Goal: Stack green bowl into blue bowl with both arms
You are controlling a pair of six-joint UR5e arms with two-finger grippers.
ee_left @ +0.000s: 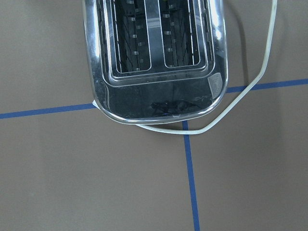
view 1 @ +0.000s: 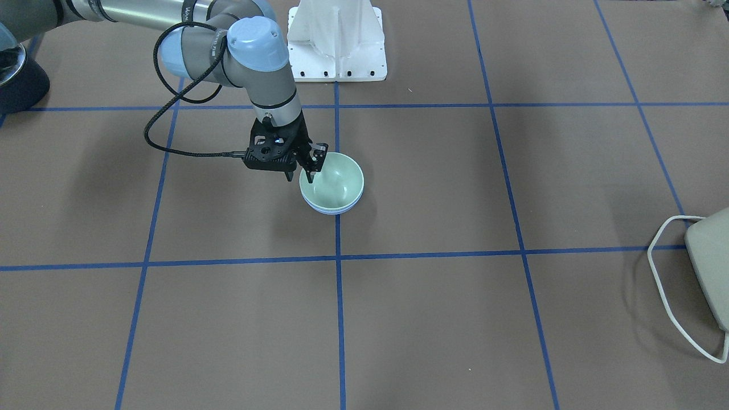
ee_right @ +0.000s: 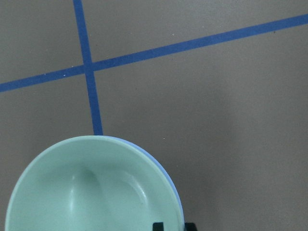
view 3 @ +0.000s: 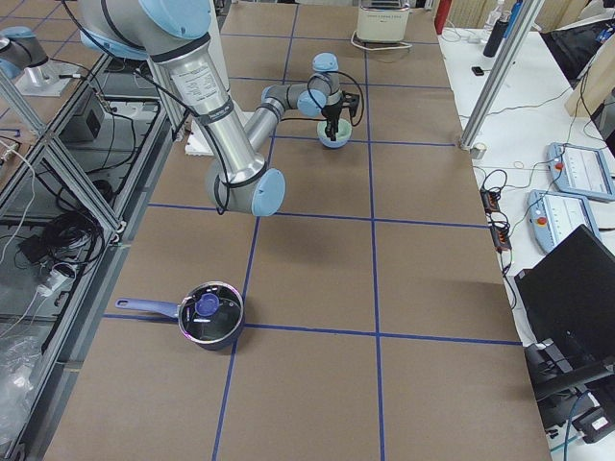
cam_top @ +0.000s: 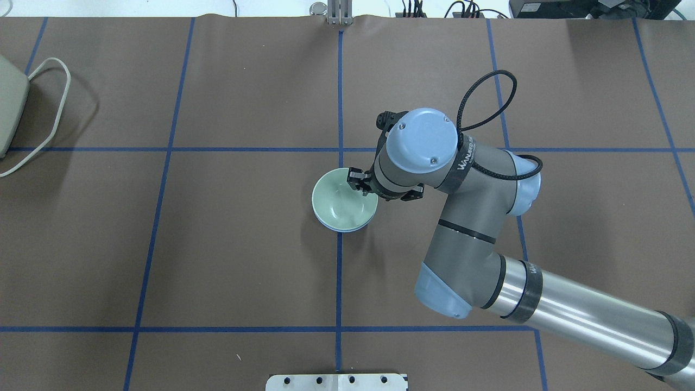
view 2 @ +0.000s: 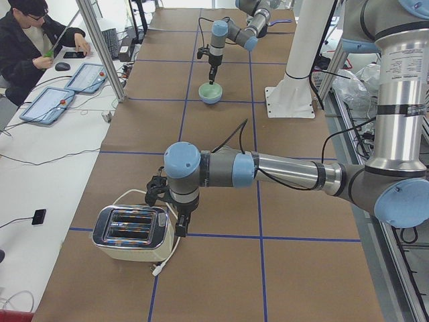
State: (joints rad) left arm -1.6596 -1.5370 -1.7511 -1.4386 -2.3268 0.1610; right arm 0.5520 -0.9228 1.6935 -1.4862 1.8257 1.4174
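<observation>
Brown-papered table (view 1: pixel 433 319) carries the green bowl (view 1: pixel 336 181) nested in the blue bowl (view 1: pixel 335 210) beneath the right jaws, still opening at the green rim, so rising before letting go could drag it out; the left jaws' spread I cannot tell.

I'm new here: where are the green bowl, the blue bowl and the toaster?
green bowl (view 1: pixel 336 182), front-facing view, its inside.
blue bowl (view 1: pixel 335 211), front-facing view, outer edge under the green one.
toaster (ee_left: pixel 155 91), left wrist view, shiny top.
</observation>
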